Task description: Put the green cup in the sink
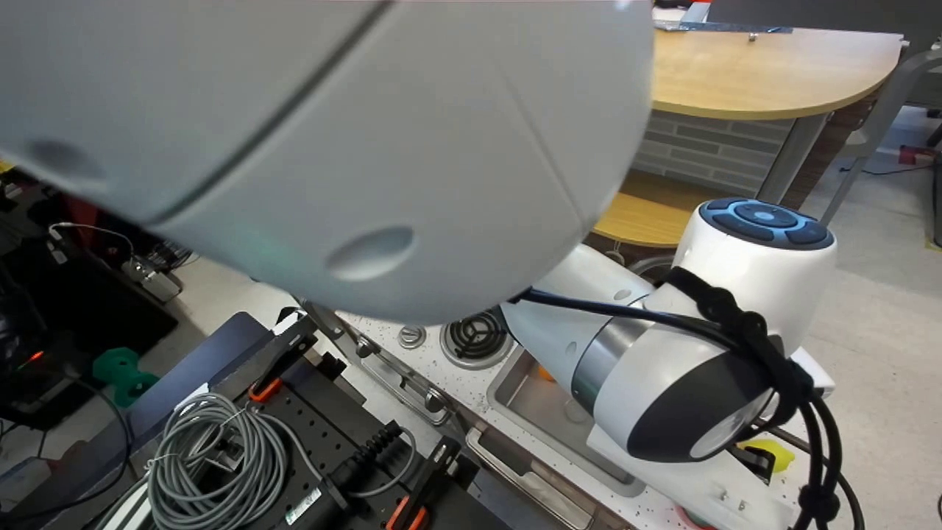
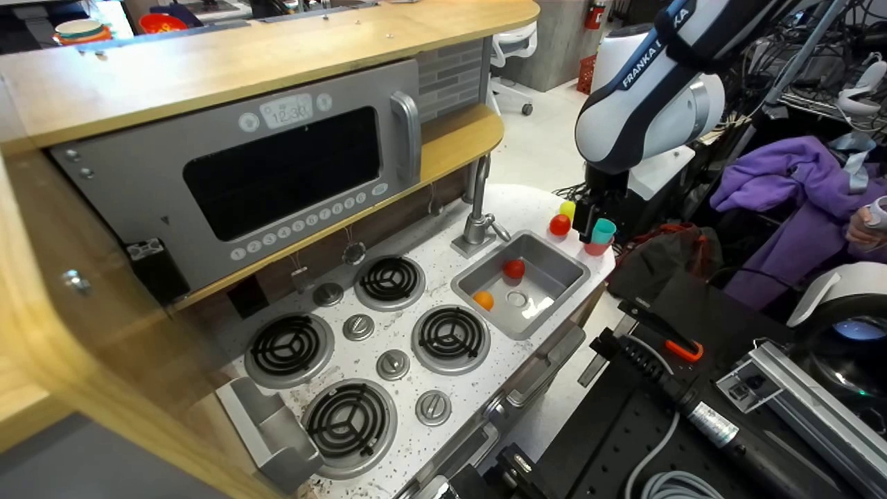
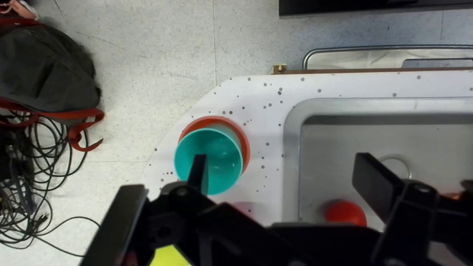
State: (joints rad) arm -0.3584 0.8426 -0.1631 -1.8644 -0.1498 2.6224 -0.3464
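Panda arm at approx 1 o'clock in an exterior view, over white speckled toy-kitchen counter.

Clock dirs next = wrist view. Metal sink on 3 o'clock side.

Robotiq gripper: jaws wide apart, nothing held. 9 o'clock finger overlaps mouth of green cup; opposite one is over sink. Can't tell if finger's inside cup or just above.

Red cup under the green, rim showing from approx 10 thru 4 o'clock. On it or nested in it, can't tell.

Green cup: out on counter side, 9 o'clock of sink, mouth up. Looks thin plastic: prob v. light, fairly stiff w/ some wall flex, smooth so maybe slippery, low break risk. Best hold IMO: pinch wall at 3 o'clock rim, 1 finger in, 1 out. Prob needs shift toward 9 o'clock b4 closing, else wall gets shoved. Stay shallow so red one doesn't ride along; light squeeze.

Small stuff, in an exterior view: red ball-shaped toy in sink toward 12 o'clock, orange ball-shaped toy toward 8-9.
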